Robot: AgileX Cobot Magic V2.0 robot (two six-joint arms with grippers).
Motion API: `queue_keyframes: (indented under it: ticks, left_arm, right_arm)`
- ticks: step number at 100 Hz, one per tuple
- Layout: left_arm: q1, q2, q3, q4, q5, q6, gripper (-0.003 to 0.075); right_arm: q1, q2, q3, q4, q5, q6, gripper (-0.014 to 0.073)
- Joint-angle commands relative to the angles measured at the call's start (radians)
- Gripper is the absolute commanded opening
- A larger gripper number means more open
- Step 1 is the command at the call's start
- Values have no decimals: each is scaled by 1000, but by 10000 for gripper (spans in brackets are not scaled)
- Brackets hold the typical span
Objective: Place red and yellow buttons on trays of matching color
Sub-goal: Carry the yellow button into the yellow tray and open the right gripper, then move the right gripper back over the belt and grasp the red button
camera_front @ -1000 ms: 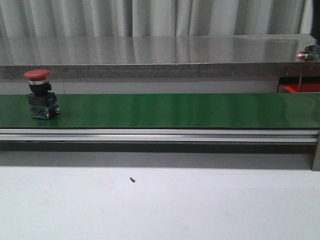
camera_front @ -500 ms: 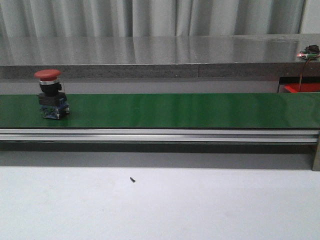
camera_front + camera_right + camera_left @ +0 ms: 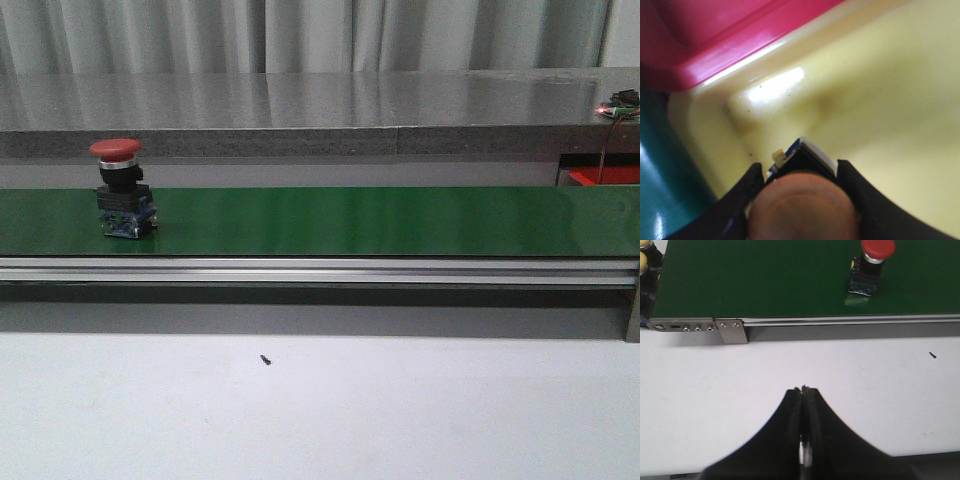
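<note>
Front view: red button upright on green belt, left part; no arms seen. Left wrist cam: left gripper clenched, empty, over white table. Right wrist cam only: right gripper grasping yellow button in yellow tray, red tray alongside.

Right wrist view is a blurry mess: the button clamped in the right gripper is cut off at the frame's bottom edge, colour hard to call. The red tray only peeks in at the front view's right edge.
</note>
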Motion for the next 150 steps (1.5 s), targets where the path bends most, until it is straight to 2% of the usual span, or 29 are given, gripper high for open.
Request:
queue_keyframes:
  ticks: [1,10,22,29,59,101,122,150]
  left_arm:
    - [-7,0,-25,-16,-61,-2,-20]
    - [-7,0,-25,-16,-61,-2,-20]
    - [-7,0,-25,-16,-66,-2,-20]
    - [-7,0,-25,-16,-68,-2,-20]
    - [-7,0,-25,-16,-70,-2,-20]
    - [-7,0,-25,-16,-75,-2,-20]
    - [-7,0,-25,-16,-75,-2,-20]
    - [-7,0,-25,-16,-85,-2,-20]
  right_arm:
    - [-5,-14,-21,6,-27,-12,206]
    - [-5,3,-21,6,-25,-12,245]
    - [-5,7,-21,6,-25,-12,407]
    - [-5,7,-21,6,-25,-12,450]
    - [-5,-32,-21,-1,-2,-14,447]
    - [22,-296,-21,-31,91,-45,447]
    - [141,-368,-21,-30,165,-78,447]
    - [379,-379,-27,-12,184,-80,447]
